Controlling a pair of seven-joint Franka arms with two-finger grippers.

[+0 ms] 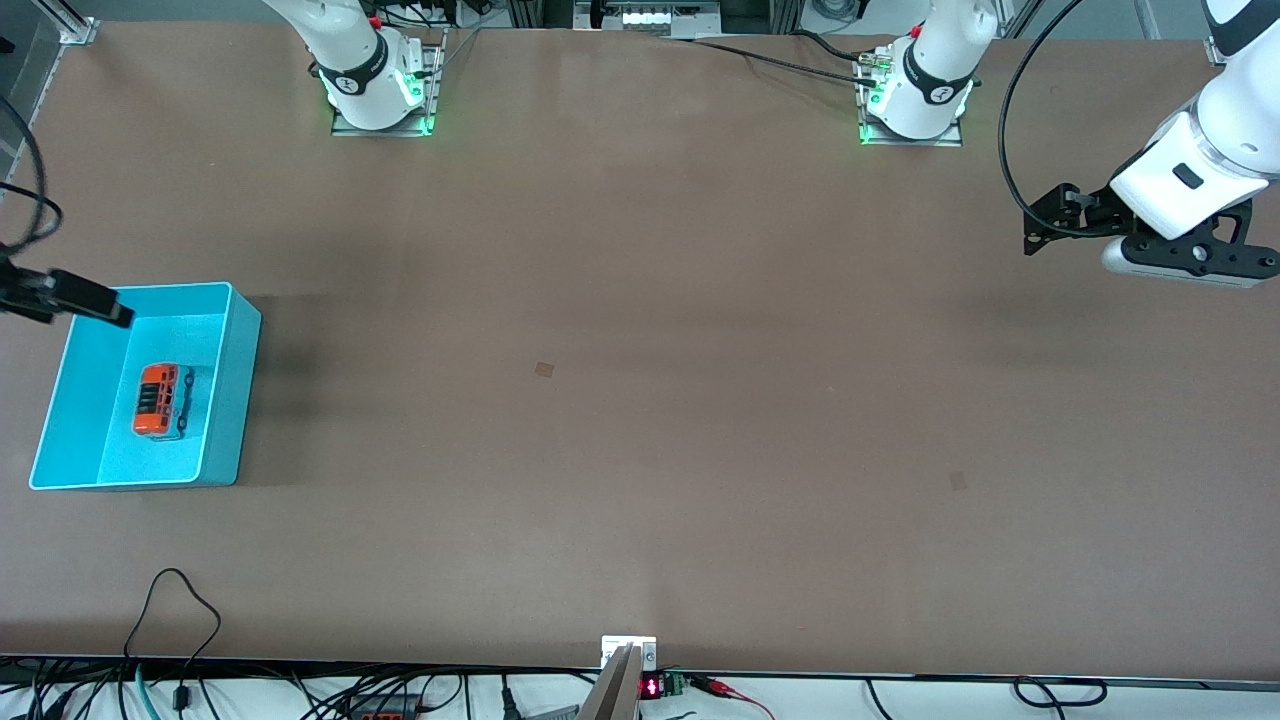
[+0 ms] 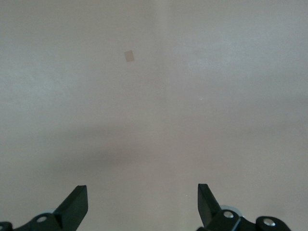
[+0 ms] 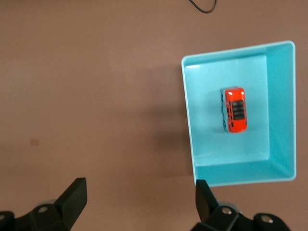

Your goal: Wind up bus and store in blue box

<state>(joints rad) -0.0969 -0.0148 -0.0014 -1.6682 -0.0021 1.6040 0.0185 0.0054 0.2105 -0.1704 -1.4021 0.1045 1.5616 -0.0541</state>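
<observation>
The small orange bus (image 1: pixel 162 399) with dark roof windows lies on the flat bottom of the light-blue box (image 1: pixel 225 400), at the right arm's end of the table. In the right wrist view the bus (image 3: pixel 234 109) sits mid-box, and the box (image 3: pixel 284 110) is seen from above. My right gripper (image 3: pixel 139 192) is open and empty, up in the air over bare table beside the box; it shows at the front view's edge (image 1: pixel 60 295). My left gripper (image 2: pixel 143 199) is open and empty, waiting over bare table at the left arm's end (image 1: pixel 1180 262).
Small tan patches mark the brown table (image 1: pixel 544 369), (image 1: pixel 958 480), (image 2: pixel 128 56). Cables (image 1: pixel 180 610) lie along the table edge nearest the front camera. The two arm bases stand at the table's other long edge.
</observation>
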